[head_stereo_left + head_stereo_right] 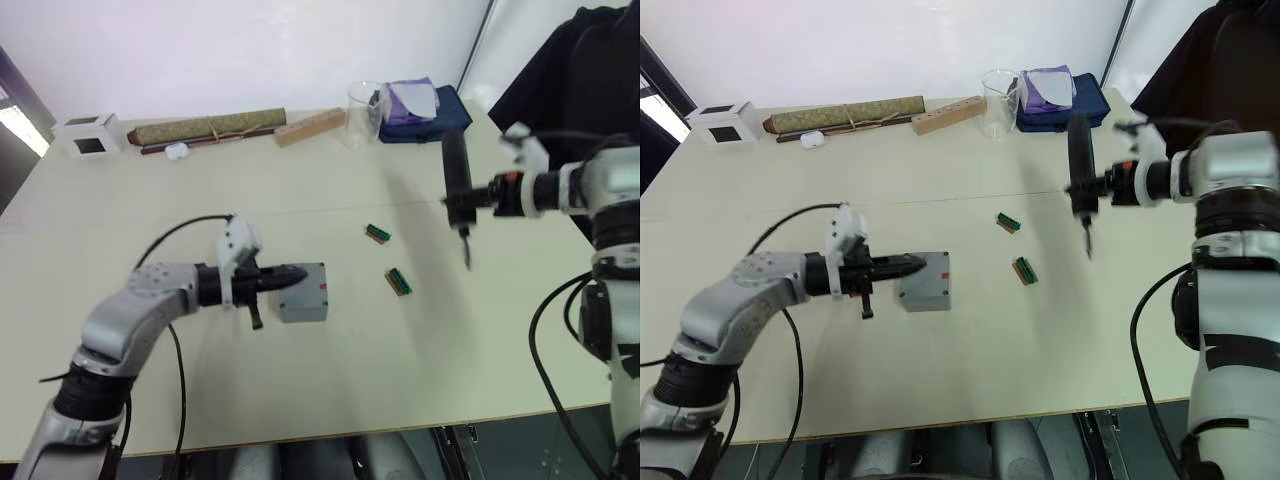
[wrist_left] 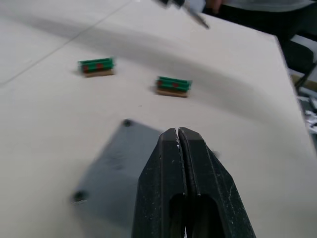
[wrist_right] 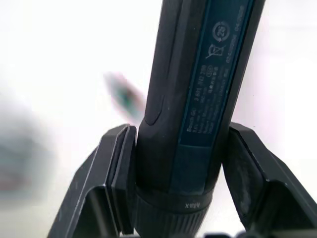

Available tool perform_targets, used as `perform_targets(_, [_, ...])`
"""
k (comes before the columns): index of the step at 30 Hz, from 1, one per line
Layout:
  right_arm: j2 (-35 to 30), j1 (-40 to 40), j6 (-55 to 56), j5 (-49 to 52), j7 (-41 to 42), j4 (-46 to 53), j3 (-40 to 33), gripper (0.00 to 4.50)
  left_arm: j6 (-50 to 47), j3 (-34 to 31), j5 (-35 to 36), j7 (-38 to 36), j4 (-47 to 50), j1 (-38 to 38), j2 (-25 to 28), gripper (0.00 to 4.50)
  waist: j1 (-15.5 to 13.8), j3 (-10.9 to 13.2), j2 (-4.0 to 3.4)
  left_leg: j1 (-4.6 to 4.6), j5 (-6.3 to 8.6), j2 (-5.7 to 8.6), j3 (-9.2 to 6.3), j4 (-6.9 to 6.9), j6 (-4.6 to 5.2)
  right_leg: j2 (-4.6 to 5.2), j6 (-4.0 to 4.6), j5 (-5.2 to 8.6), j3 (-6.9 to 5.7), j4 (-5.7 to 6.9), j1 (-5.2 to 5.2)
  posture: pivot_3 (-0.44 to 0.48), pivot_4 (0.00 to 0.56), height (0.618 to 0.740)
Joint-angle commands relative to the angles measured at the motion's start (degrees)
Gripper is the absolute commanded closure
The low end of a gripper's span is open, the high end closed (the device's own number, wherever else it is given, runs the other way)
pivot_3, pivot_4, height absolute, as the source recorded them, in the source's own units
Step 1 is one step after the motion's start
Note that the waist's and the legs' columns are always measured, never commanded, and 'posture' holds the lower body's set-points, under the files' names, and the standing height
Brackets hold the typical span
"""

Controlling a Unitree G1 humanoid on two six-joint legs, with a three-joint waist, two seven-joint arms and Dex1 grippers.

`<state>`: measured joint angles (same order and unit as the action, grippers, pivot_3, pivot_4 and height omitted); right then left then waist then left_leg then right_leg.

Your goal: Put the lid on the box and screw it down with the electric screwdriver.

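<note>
The grey box [image 1: 308, 300] sits mid-table with the flat grey lid [image 2: 111, 171] lying on top of it; two corner screw holes show in the left wrist view. My left gripper [image 1: 292, 277] is shut, with nothing between its fingers, and its tips lie over the lid. Off to the right, my right gripper [image 1: 466, 203] is shut on the dark blue-black electric screwdriver [image 1: 457, 180]. It holds the tool upright above the table with the thin bit [image 1: 466, 252] pointing down, well apart from the box.
Two small green connectors [image 1: 377, 234] [image 1: 399, 282] lie between the box and the screwdriver. Along the far edge stand a white cube [image 1: 88, 135], a rolled olive mat [image 1: 210, 127], a wooden block [image 1: 310, 127], a glass beaker [image 1: 365, 115] and a blue bag [image 1: 425, 110].
</note>
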<state>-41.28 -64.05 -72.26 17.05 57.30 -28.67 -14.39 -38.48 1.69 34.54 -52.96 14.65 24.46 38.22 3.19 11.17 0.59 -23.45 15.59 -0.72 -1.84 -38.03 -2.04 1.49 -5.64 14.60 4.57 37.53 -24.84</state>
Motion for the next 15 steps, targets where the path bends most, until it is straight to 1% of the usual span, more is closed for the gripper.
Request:
perform_targets(1, [15.4,8.4,3.3,10.6,-13.0,34.5,-18.8,2.35,0.2,-1.0,-0.2,-2.9,-2.0,2.3,2.1,4.50,0.2,0.0,-0.02,0.00,0.00,-0.06,-0.05,-0.02,0.00,-0.05,0.00,0.00,-0.03,-0.01,0.01,0.000,0.150,0.740])
perform_targets(2, [21.3,11.5,6.2,11.5,-17.1,41.9,-19.5,2.35,0.3,-0.4,-0.9,-3.7,-2.8,2.6,2.8,4.50,0.2,-0.1,-0.05,0.01,0.00,-0.07,-0.02,0.00,0.00,-0.04,0.00,0.00,-0.01,0.01,-0.03,0.000,0.150,0.740])
perform_targets(3, [25.2,14.5,9.3,12.2,-19.0,47.4,-18.7,2.35,0.4,0.3,-1.5,-4.2,-3.3,2.8,3.1,4.50,0.1,-0.1,-0.01,0.01,0.00,-0.06,-0.05,0.07,0.00,-0.03,0.00,0.00,-0.02,0.01,-0.02,0.000,0.150,0.740])
perform_targets(5, [30.5,18.4,10.3,14.8,-21.4,53.5,-16.9,2.35,0.5,1.0,-2.3,-5.1,-4.1,3.4,3.7,4.50,0.0,0.0,-0.07,0.01,-0.01,-0.06,-0.06,0.04,-0.02,-0.01,0.00,0.00,-0.05,0.06,-0.02,0.000,0.150,0.740])
perform_targets(7, [34.5,20.9,11.1,16.7,-24.9,56.8,-14.9,2.35,0.8,1.5,-3.1,-5.9,-4.9,4.0,4.0,4.50,-0.4,0.0,-0.07,0.01,-0.09,0.05,-0.03,-0.03,-0.15,0.15,-0.01,-0.01,-0.03,0.12,0.01,0.000,0.150,0.740])
perform_targets(9, [36.1,24.2,14.0,16.1,-26.3,59.2,-10.0,2.35,1.0,1.9,-3.6,-6.4,-5.4,4.6,3.9,4.50,-0.7,0.0,-0.06,0.01,-0.13,0.11,0.03,-0.10,-0.23,0.19,-0.11,-0.10,0.03,0.11,0.02,0.000,0.150,0.740])
perform_targets(11, [36.1,28.4,19.1,13.2,-26.0,60.9,-3.2,2.35,1.5,3.2,-4.9,-6.4,-5.2,4.8,3.7,4.50,-0.7,-0.1,-0.05,0.05,-0.14,0.12,-0.02,-0.14,-0.24,0.17,-0.12,-0.11,-0.01,0.08,0.11,0.000,0.150,0.740])
perform_targets(15, [36.7,33.2,26.9,10.9,-27.2,60.8,4.3,2.35,2.4,5.3,-7.3,-5.4,-4.7,5.1,2.0,4.50,-0.6,-0.1,-0.04,0.10,-0.13,0.09,-0.04,-0.09,-0.23,0.07,-0.11,-0.10,-0.02,0.02,0.16,0.000,0.150,0.740])
